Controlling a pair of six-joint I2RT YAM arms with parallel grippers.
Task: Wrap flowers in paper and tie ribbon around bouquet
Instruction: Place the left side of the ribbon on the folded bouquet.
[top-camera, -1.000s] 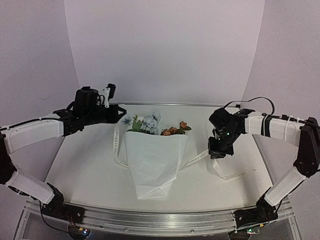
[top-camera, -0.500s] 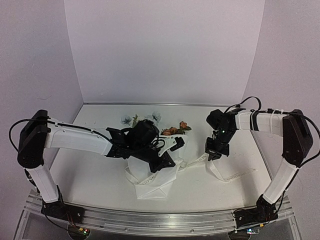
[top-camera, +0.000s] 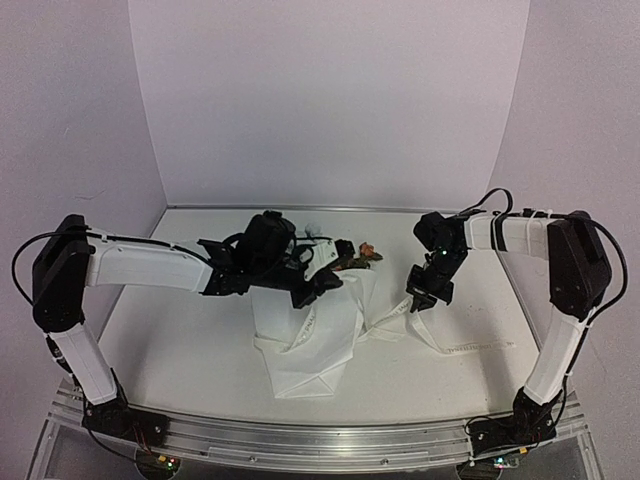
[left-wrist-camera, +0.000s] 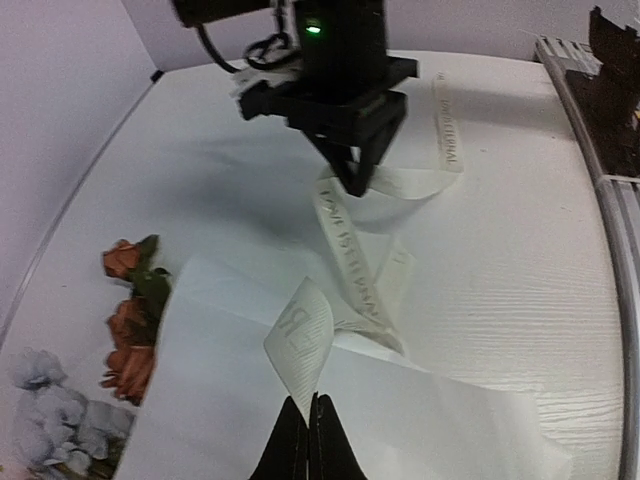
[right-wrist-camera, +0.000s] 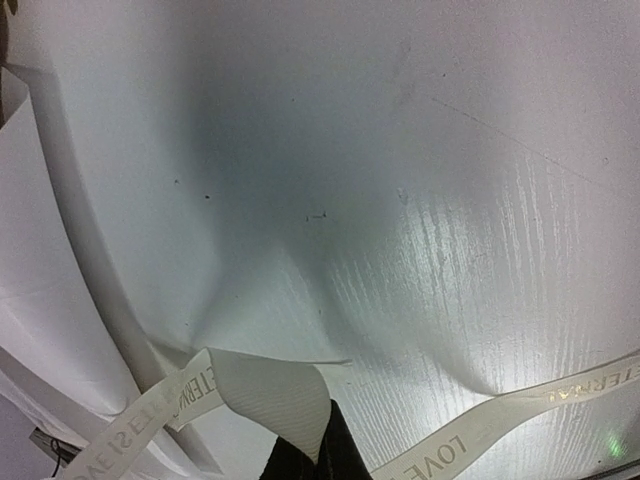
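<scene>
You are working over a white table (top-camera: 170, 340) with pale walls (top-camera: 330, 100) closing it in on three sides. At its middle the paper (top-camera: 305, 340) is lying folded into a rumpled cone, its narrow end pointing toward the arm bases. It is serving as the wrap for the flowers (top-camera: 362, 252). Their rust-orange and pale blue blooms are poking out of its far open end, while the stems are hiding inside.

Your left gripper (top-camera: 325, 283) is reaching across the paper's upper part, its fingers clenching one end of the ribbon (left-wrist-camera: 345, 250) just above the sheet. Your right gripper (top-camera: 420, 300) is hovering just right of the paper, pinching the same ribbon at a fold. Between the two grips, the ribbon is running across the table beside the paper's right edge. A loose tail is trailing off to the right.
</scene>
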